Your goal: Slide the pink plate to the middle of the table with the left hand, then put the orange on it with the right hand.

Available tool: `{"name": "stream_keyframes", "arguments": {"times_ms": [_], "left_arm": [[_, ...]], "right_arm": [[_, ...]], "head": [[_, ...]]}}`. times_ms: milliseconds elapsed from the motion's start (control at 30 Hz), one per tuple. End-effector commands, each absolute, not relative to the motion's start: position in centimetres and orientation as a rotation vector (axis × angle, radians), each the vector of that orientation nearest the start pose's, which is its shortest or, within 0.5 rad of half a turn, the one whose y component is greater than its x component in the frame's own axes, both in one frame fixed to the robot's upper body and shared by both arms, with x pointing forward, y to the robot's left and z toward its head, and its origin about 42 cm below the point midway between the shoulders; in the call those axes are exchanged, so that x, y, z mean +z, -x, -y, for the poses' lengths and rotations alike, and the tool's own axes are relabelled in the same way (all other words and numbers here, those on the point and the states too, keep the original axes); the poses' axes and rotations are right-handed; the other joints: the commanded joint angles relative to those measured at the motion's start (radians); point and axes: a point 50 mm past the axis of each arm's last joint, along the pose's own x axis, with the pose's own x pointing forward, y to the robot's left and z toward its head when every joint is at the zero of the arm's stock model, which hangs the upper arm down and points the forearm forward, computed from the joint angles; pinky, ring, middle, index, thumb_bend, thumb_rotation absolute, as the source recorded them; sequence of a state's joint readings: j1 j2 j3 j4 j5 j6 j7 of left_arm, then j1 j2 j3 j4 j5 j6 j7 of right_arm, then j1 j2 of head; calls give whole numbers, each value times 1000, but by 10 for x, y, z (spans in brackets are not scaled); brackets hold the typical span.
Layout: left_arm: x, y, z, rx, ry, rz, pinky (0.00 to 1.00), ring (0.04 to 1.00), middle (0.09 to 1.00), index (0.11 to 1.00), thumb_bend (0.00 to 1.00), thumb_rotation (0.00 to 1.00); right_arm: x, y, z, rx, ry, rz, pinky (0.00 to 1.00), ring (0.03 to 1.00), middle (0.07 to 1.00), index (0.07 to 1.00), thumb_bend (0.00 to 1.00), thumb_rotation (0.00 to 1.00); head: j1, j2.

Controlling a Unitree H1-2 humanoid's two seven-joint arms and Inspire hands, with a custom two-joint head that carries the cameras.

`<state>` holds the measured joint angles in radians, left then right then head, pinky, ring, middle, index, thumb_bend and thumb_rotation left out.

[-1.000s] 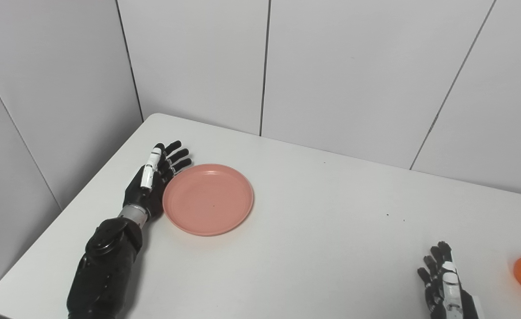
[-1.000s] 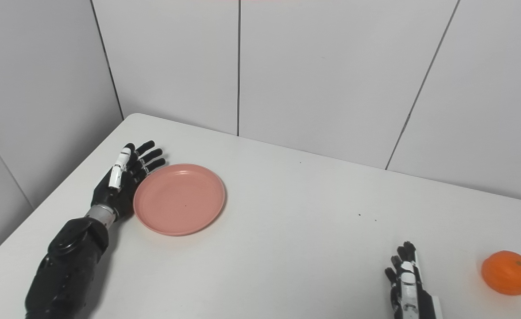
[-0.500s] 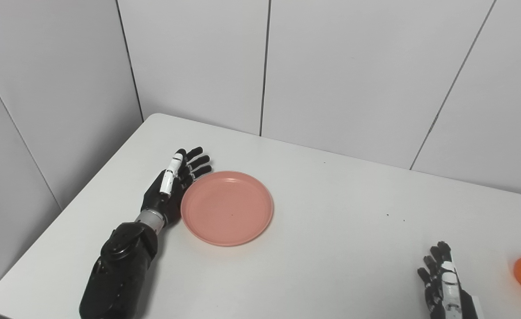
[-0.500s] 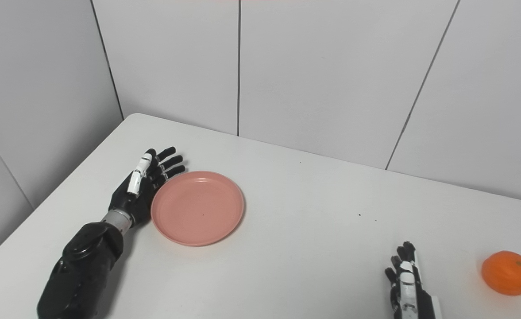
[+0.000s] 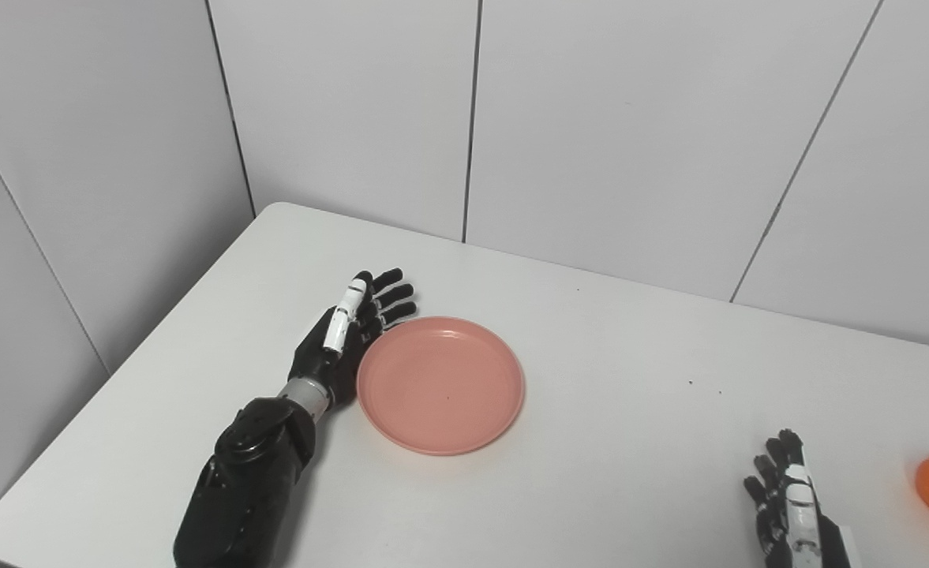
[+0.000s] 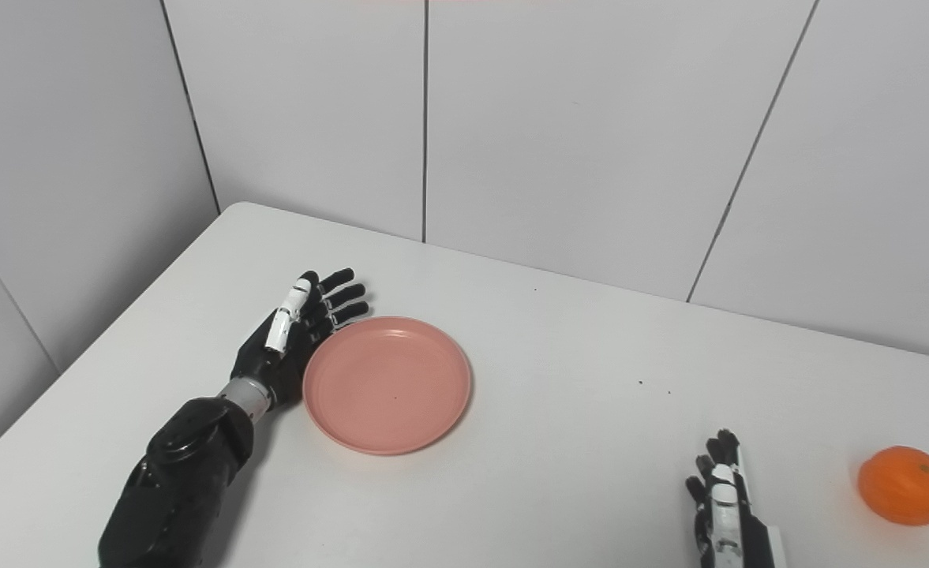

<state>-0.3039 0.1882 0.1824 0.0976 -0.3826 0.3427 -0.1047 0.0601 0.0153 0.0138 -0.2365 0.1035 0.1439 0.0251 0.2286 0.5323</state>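
Pressing the left hand [image 5: 343, 343] edge-on against the left rim of the pink plate [image 5: 440, 384], palm facing the plate. Keeping the fingers [image 5: 389, 293] straight and slightly fanned, reaching past the plate's far-left rim, closing on nothing; thumb lying along the top of the hand, not wrapped around anything. Touching the rim along the palm side, as far as can be seen from the head cameras.

Resting the right hand [image 6: 721, 498] at the bottom edge on the right side of the table [image 6: 575, 379], fingers [image 6: 715, 454] pointing away from the robot, straight and a little apart, holding nothing.

Showing as a round, shallow dish with a raised lip, plain salmon pink, lying flat and upright on the white table, a little left of the table's middle, with nothing inside it.

Sitting apart from both hands: the orange [image 6: 905, 485], round and bright, near the right edge of the table, to the right of the right hand and not touching it; cut off by the frame edge in the left eye view. Lying well apart from the plate.
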Motion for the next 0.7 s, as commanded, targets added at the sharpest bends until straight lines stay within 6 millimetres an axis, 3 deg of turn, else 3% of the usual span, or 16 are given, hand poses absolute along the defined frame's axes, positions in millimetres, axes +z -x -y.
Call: {"name": "stream_keyframes", "arguments": {"times_ms": [0,667], "left_arm": [[164,-384,-281,-64,235,-94,820,838,849,828,374,1000],[160,-384,-233,-191,251,-109,838,854,863,843,363,1000]], "right_arm": [[145,-265,201,36,-116,68,1000,998,1000,1000,187,1000],[148,-266,194,23,-126,80,1000,984,1000,1000,200,1000]], "head": [[-3,1],[-39,21]]}}
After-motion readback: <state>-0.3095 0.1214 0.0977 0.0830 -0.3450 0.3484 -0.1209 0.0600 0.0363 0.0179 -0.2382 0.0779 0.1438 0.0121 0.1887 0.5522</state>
